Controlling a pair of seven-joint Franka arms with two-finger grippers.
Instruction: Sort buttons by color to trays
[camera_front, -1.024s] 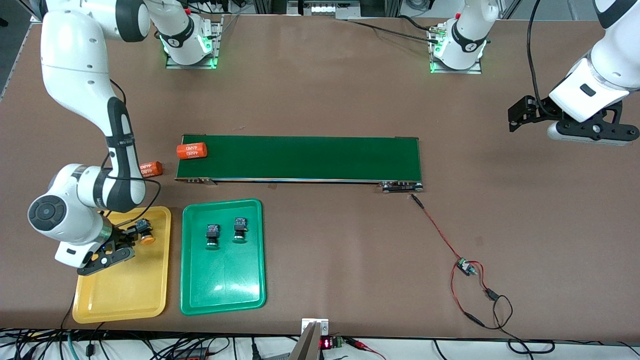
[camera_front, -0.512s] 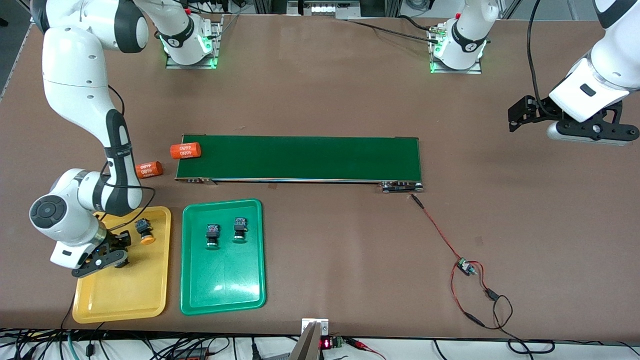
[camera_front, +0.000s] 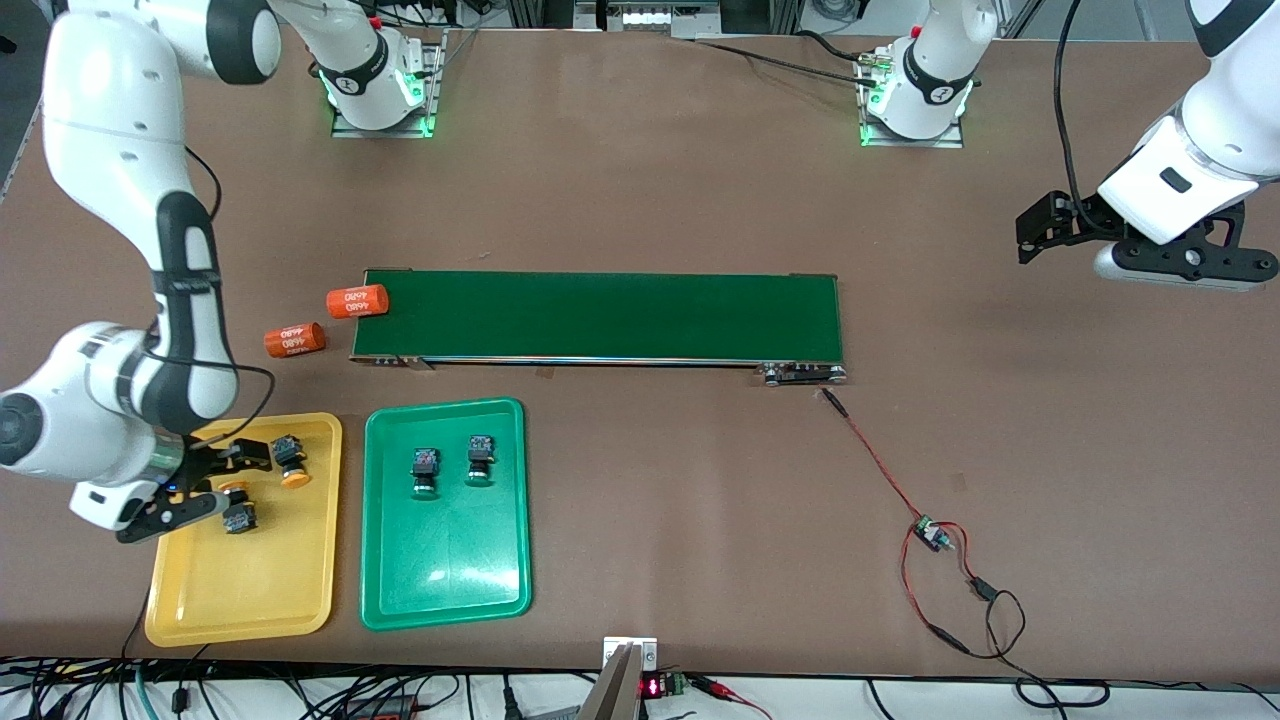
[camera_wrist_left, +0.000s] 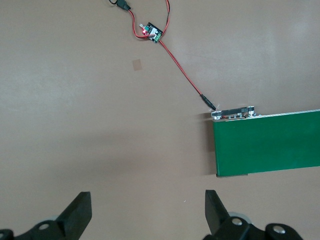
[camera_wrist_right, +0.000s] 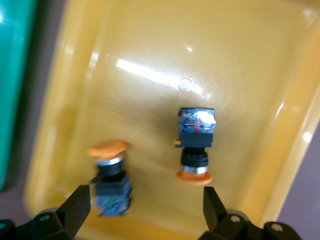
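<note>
The yellow tray (camera_front: 250, 590) holds two yellow-orange buttons, one (camera_front: 291, 464) by its rim toward the belt and one (camera_front: 238, 512) nearer the front camera. My right gripper (camera_front: 236, 482) hangs open just above the second one, holding nothing. In the right wrist view both buttons (camera_wrist_right: 110, 182) (camera_wrist_right: 196, 145) lie on the yellow tray (camera_wrist_right: 150, 45) past the open right gripper (camera_wrist_right: 145, 207). Two green buttons (camera_front: 425, 470) (camera_front: 479, 462) lie in the green tray (camera_front: 445, 570). My left gripper (camera_front: 1185, 263) (camera_wrist_left: 148, 205) waits open over bare table at the left arm's end.
The dark-green conveyor belt (camera_front: 600, 315) (camera_wrist_left: 270, 142) runs across mid-table. One orange "4680" cylinder lies off its end toward the right arm, and another sticks out over that end. A red wire with a small control board (camera_front: 932, 535) (camera_wrist_left: 151, 33) trails from the belt's other end.
My right gripper opened and let a yellow-orange button down into the yellow tray, then drew back toward the right arm's end. One orange cylinder moved out over the belt's end.
</note>
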